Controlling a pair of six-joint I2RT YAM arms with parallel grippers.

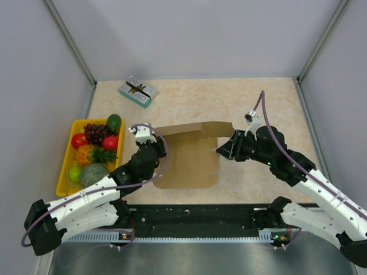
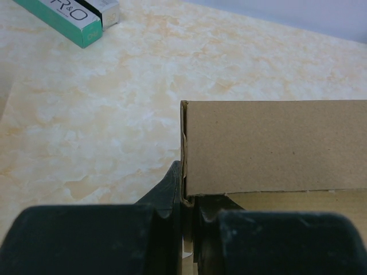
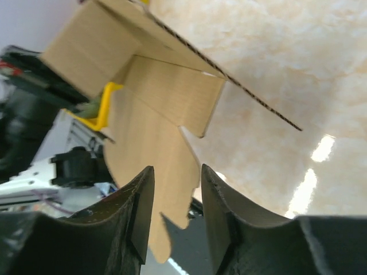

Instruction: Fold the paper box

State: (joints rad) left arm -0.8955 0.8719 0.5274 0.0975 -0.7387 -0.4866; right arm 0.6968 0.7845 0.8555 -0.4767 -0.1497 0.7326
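The paper box (image 1: 189,163) is a brown cardboard sheet held up above the table, its far panel (image 1: 189,130) folded upright. My left gripper (image 1: 155,139) is shut on the sheet's left side flap. In the left wrist view the left gripper (image 2: 189,195) pinches that thin standing edge, with the upright panel (image 2: 275,146) just beyond. My right gripper (image 1: 221,150) sits at the box's right edge, jaws apart. In the right wrist view the right gripper (image 3: 176,177) is open; the flat sheet (image 3: 152,137) and its tabs lie beyond the fingertips, not pinched.
A yellow tray (image 1: 64,172) of fruit stands at the left, close to my left arm. A small teal-and-white printed box (image 1: 138,91) lies at the back left, seen too in the left wrist view (image 2: 69,17). Grey walls enclose the table; a black rail (image 1: 195,215) runs along the near edge.
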